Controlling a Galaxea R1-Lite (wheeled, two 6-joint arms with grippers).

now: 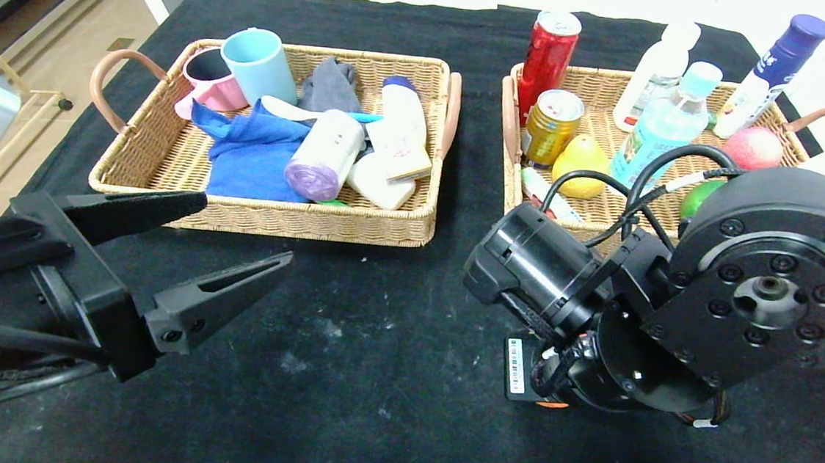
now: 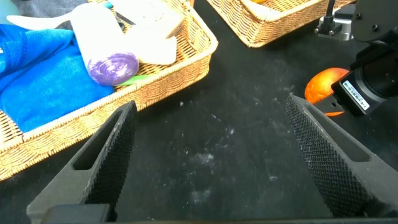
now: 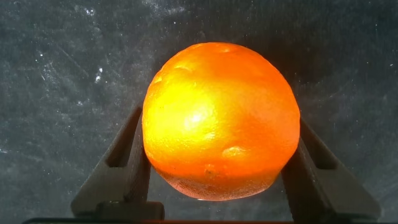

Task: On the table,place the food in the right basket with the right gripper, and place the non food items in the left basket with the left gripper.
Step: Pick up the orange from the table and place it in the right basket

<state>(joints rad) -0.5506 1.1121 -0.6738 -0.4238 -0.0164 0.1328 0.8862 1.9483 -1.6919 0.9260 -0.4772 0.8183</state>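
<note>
Orange (image 3: pixel 221 121) gripped by right gripper (image 3: pixel 217 162) on table (image 3: pixel 56 74).

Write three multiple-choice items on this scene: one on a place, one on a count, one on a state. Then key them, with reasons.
1. Where is the orange?
A. right basket
B. on the table, between the right pincer's fingers
C. left basket

2. How many cups are in the left basket?
A. two
B. none
C. five

3. The left pincer is:
A. shut on a cloth
B. shut on the orange
C. open, holding nothing

Key: 1 B, fingers press both its sides over black cloth; 2 A, one pink, one blue; 3 C, fingers spread over bare table.
</note>
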